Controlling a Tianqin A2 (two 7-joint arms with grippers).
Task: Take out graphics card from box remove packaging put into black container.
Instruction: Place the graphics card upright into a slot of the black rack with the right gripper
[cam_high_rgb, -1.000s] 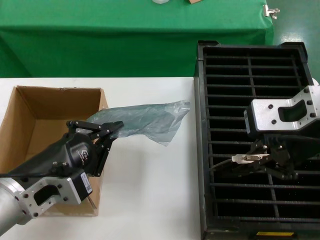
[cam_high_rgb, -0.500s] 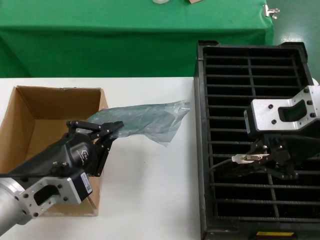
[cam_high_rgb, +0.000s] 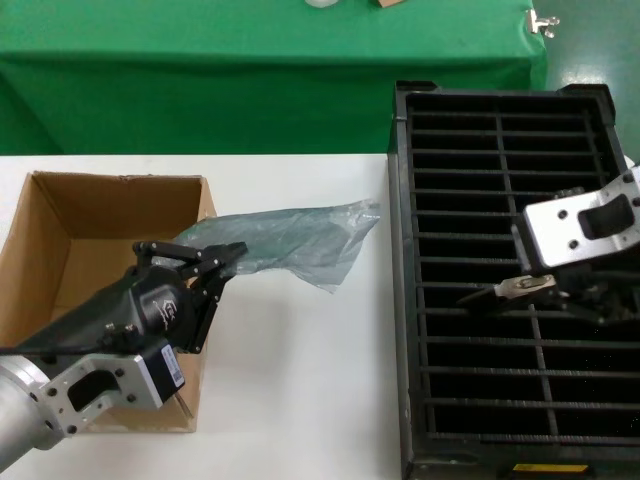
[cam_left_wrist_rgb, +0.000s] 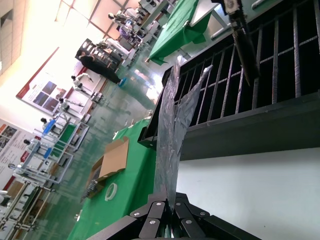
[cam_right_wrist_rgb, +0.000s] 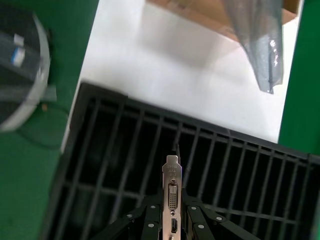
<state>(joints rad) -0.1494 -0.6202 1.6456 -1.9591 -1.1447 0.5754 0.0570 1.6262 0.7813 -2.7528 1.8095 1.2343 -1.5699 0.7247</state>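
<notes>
Fingers closed on both arms: the right gripper (cam_high_rgb: 556, 296) holds the small dark graphics card with its silver bracket (cam_right_wrist_rgb: 172, 196) above the large black ribbed plastic container (cam_high_rgb: 500, 130).

Tilted, the card could catch a rib and miss its slot. The left gripper (cam_high_rgb: 207, 268), by the brown cardboard box (cam_high_rgb: 45, 225), pinches the crinkly grey-blue bag (cam_high_rgb: 290, 240) over the white surface (cam_high_rgb: 300, 400).

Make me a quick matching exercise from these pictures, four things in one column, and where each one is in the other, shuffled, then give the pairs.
Things:
1. graphics card
2. packaging
3. box
4. black container

Places:
A. on the white table, under the left arm
B. held by the right claw above the ribbed slots
C. at the table's right side
D. pinched by the left claw, trailing across the table

Pairs: 1-B, 2-D, 3-A, 4-C
</notes>
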